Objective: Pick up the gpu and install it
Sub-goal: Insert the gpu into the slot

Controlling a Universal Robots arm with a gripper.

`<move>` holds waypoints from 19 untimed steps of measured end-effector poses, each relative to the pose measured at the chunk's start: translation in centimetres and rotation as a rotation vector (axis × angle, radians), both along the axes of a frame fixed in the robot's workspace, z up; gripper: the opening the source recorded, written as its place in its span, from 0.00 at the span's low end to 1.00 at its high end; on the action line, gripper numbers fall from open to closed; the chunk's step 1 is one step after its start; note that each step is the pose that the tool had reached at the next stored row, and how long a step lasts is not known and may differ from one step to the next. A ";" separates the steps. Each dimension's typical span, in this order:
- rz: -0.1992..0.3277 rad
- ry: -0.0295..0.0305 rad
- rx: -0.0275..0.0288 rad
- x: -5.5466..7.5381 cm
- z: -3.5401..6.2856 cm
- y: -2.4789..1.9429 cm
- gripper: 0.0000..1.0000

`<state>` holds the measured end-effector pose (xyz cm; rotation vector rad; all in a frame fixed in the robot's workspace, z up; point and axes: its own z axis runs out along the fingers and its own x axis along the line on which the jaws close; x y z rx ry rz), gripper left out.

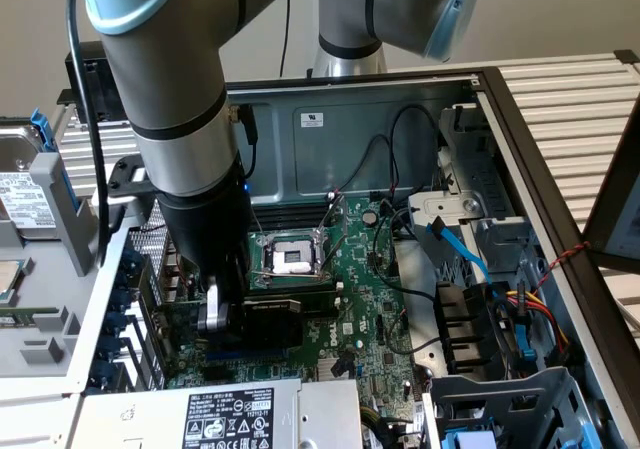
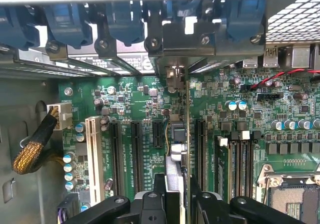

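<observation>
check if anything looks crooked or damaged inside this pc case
Nothing stands out. The gpu stands edge-on and upright between the hand's fingers over the motherboard slots, with its bracket at the rear openings. No cables cross it.

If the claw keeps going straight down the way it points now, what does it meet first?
Probably the motherboard. The claw is shut on the gpu, held edge-on over the row of expansion slots, so the card's lower edge would likely touch there first. Which slot it lines up with is unclear.
</observation>
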<state>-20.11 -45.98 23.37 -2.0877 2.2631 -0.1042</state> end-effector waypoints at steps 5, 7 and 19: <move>0.000 -0.0018 0.0001 0.0 0.00 0.02 0.28; 0.000 -0.0028 0.0000 0.0 0.00 0.02 0.28; 0.000 -0.0049 -0.0001 -0.1 -0.06 0.04 0.28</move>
